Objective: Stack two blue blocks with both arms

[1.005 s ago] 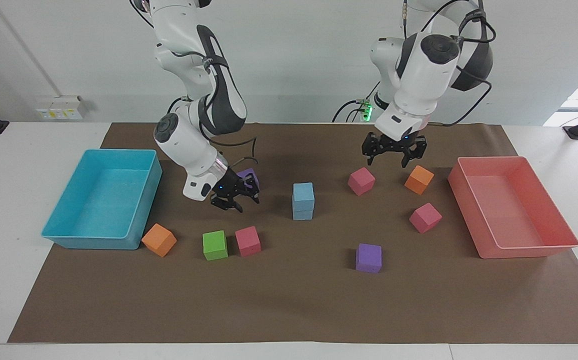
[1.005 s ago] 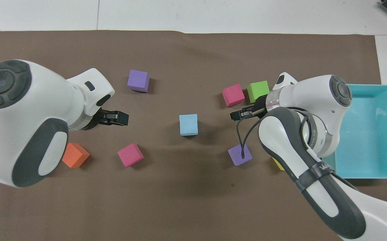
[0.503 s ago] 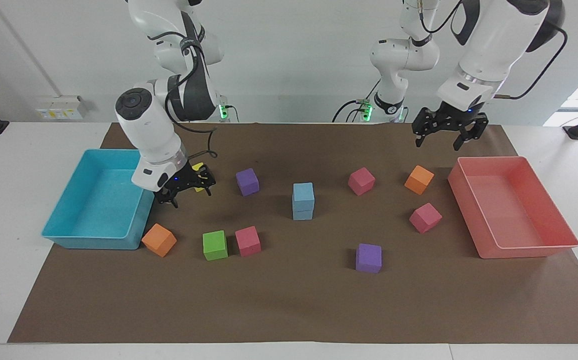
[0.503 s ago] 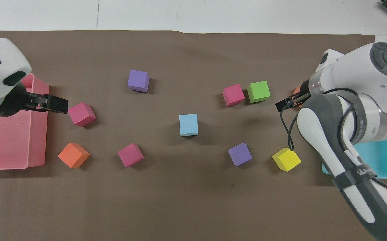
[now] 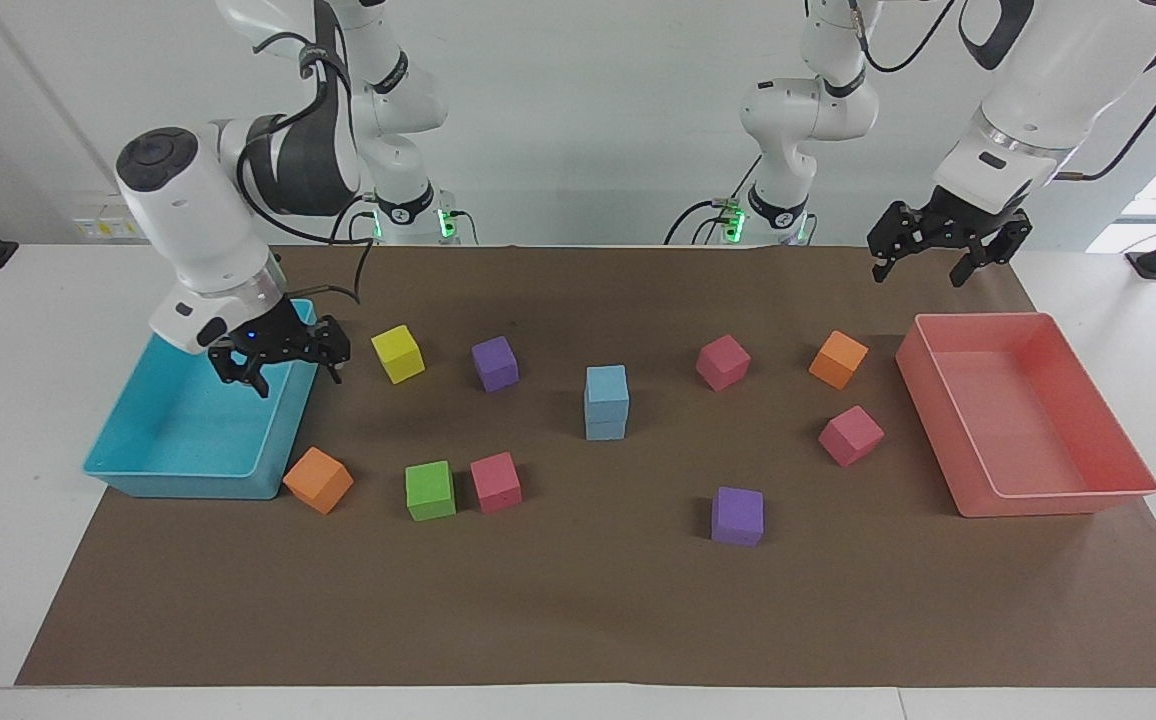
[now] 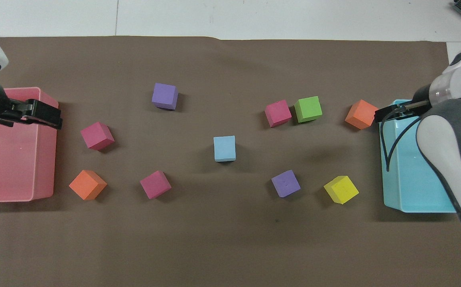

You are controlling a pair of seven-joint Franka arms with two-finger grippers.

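The two blue blocks stand stacked in the middle of the brown mat, the upper block (image 5: 606, 384) squarely on the lower block (image 5: 605, 426). From overhead the stack (image 6: 224, 148) shows as one square. My right gripper (image 5: 284, 368) is open and empty, high by the rim of the turquoise tray (image 5: 188, 487); it also shows in the overhead view (image 6: 380, 115). My left gripper (image 5: 923, 268) is open and empty, raised near the pink tray (image 5: 1048, 505), and it shows in the overhead view (image 6: 51, 118) too. Both grippers are well apart from the stack.
Loose cubes lie around the stack: yellow (image 5: 398, 353), purple (image 5: 494, 362), magenta (image 5: 722, 361), orange (image 5: 838, 358), magenta (image 5: 850, 434), purple (image 5: 737, 515), green (image 5: 430, 490), magenta (image 5: 495, 481), orange (image 5: 318, 479). A tray stands at each end of the mat.
Both arms have drawn away from the middle: the right gripper to the turquoise tray, the left gripper up and out to the pink tray. The blue stack has not moved.
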